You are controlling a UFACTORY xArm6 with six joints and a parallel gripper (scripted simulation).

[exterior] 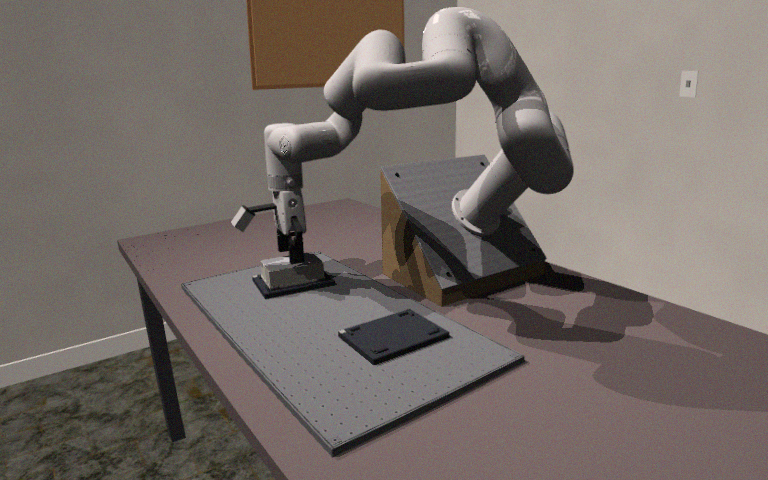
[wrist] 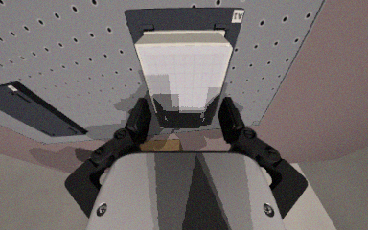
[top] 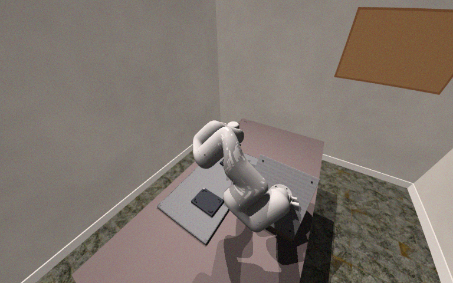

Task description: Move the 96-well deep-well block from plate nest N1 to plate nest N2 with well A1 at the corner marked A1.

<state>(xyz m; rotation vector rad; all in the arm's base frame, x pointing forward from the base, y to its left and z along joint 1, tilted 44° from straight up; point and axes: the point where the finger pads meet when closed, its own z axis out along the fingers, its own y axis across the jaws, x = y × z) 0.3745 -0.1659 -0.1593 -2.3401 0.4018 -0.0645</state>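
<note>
One brownish table (exterior: 594,407) carries everything, and on it lies one grey perforated breadboard (exterior: 294,362) stretching from about ten o'clock to four o'clock in the exterior view. One white arm (exterior: 396,73) rises from a single sloped wedge mount (exterior: 430,186) at the breadboard's two o'clock side and arches over toward the left. There are two dark plate nests: N1 (exterior: 266,288) at the breadboard's ten o'clock end, and N2 (exterior: 393,335) nearer its four o'clock end, bare and well apart from the first. One 96-well deep-well block (wrist: 184,67), pale and rectangular, sits in N1, flat and upright, with a small label square (wrist: 237,15) at the nest's one o'clock corner in the wrist view. The one gripper (wrist: 184,117) hangs over the block's near end, its jaws spread fully wide and clamped on nothing; its two black fingers flank the block's near corners at roughly nine and three o'clock, each just beside the side walls, though whether they touch cannot be told. One small grey camera box (exterior: 242,217) juts from the wrist at nine o'clock.
</note>
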